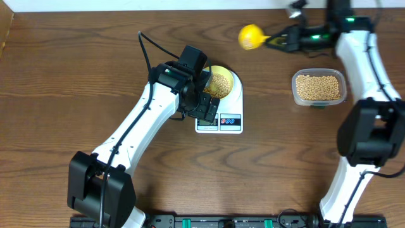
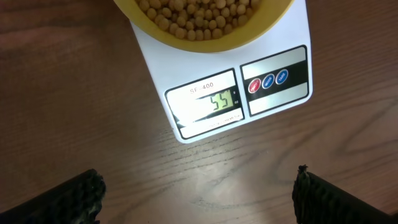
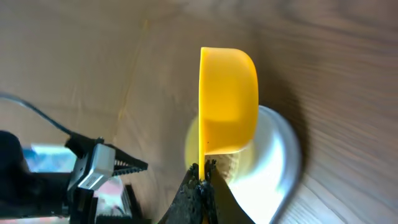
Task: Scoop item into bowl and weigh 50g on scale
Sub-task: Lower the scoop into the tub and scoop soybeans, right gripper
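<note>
The pale yellow bowl [image 1: 219,82] holds tan beans [image 1: 217,85] and stands on the white scale [image 1: 232,118]. In the left wrist view the bowl [image 2: 205,38], its beans [image 2: 199,14] and the scale [image 2: 211,81] show; the display [image 2: 221,101] reads 55. My left gripper [image 2: 199,199] is open and empty, hovering over the scale's left edge, by the display. My right gripper [image 1: 283,42] is shut on the handle of the bright yellow scoop [image 1: 250,37], held in the air at the back. In the right wrist view the scoop [image 3: 227,102] is turned on its side.
A clear plastic tub [image 1: 319,88] full of beans stands at the right, below the right arm. The left arm [image 1: 142,123] reaches diagonally from the front left across the table to the scale. A black cable [image 1: 147,47] loops behind it.
</note>
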`<control>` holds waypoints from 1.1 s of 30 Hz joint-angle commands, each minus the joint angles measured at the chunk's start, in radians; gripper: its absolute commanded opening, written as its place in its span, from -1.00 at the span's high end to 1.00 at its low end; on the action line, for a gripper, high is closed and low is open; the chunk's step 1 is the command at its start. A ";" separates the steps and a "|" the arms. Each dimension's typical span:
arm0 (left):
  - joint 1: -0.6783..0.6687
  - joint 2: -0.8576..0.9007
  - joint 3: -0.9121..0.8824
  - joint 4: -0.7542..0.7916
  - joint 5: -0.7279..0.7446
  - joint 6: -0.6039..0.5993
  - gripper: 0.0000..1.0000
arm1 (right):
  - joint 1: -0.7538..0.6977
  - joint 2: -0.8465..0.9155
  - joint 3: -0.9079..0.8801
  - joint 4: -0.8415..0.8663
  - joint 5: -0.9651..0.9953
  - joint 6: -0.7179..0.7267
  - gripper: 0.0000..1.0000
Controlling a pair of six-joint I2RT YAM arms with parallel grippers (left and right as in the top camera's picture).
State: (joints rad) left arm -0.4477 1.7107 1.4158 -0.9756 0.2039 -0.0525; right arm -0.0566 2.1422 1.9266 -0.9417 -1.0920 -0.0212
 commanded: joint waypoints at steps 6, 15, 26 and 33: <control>0.003 0.008 -0.002 -0.002 0.001 -0.006 -0.96 | -0.195 -0.121 0.008 -0.100 0.009 0.031 0.98; 0.003 0.008 -0.002 -0.002 0.001 -0.006 -0.96 | -0.300 -0.169 0.008 -0.258 0.302 0.032 0.98; 0.003 0.008 -0.002 -0.002 0.001 -0.006 -0.96 | -0.192 -0.169 0.008 -0.390 0.734 0.032 0.98; 0.003 0.008 -0.002 -0.002 0.001 -0.006 -0.96 | -0.091 -0.168 0.008 -0.383 0.961 0.036 0.97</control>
State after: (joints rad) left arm -0.4477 1.7107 1.4158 -0.9756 0.2043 -0.0525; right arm -0.1825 1.9812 1.9278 -1.3235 -0.2909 0.0078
